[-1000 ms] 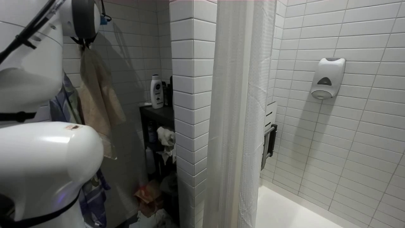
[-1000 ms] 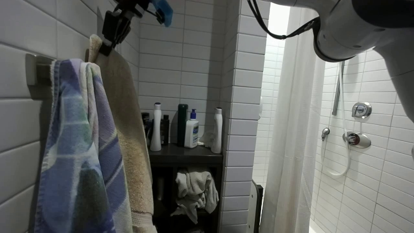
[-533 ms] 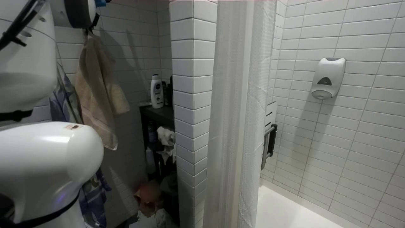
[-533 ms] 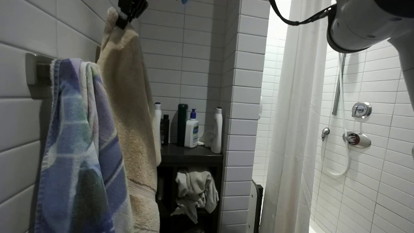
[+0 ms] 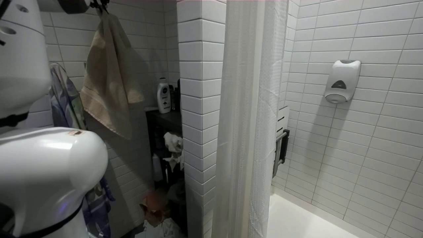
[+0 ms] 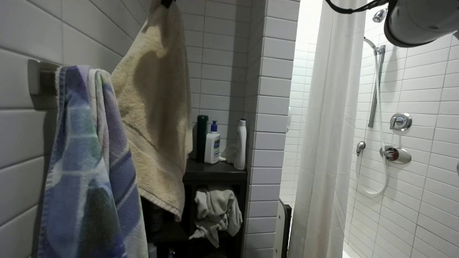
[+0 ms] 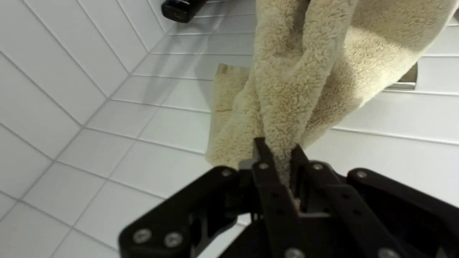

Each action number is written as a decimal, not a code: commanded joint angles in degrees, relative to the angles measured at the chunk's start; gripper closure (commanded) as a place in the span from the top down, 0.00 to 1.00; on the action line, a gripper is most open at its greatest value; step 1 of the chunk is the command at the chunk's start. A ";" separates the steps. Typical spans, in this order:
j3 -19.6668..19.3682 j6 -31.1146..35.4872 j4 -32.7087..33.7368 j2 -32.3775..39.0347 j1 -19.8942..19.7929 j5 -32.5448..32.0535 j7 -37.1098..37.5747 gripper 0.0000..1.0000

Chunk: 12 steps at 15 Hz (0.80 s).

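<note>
The beige towel [image 7: 287,89] hangs from the gripper [image 7: 279,147], its top end bunched narrow between nearly closed fingers [image 7: 263,157], probably so the thick cloth cannot slip; the rest drapes below them under its own weight. Lower than the fingers, a blue towel [image 6: 82,161] hangs over a wall bar [image 6: 45,79], likely to dry. Farther below them, bottles [image 6: 212,148] stand on a dark shelf [image 6: 215,175], seemingly for easy reach near the shower curtain [image 6: 322,143].

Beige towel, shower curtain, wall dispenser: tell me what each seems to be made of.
Beige towel: matte terry cloth, probably cotton; fuzzy pile shows in the wrist view.
Shower curtain: fabric or plastic, I can't tell; faint sheen, soft folds, fine surface texture.
Wall dispenser: likely plastic, slightly glossy; smooth, rounded white shell.
</note>
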 commanded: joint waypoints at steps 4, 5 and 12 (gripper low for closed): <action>-2.83 -0.33 -1.96 -6.71 -0.19 -9.72 7.78 0.04; -3.05 -0.65 -1.88 -7.32 -0.15 -11.24 8.80 0.04; -3.78 -3.45 -2.86 -12.00 -0.48 -21.26 15.96 0.04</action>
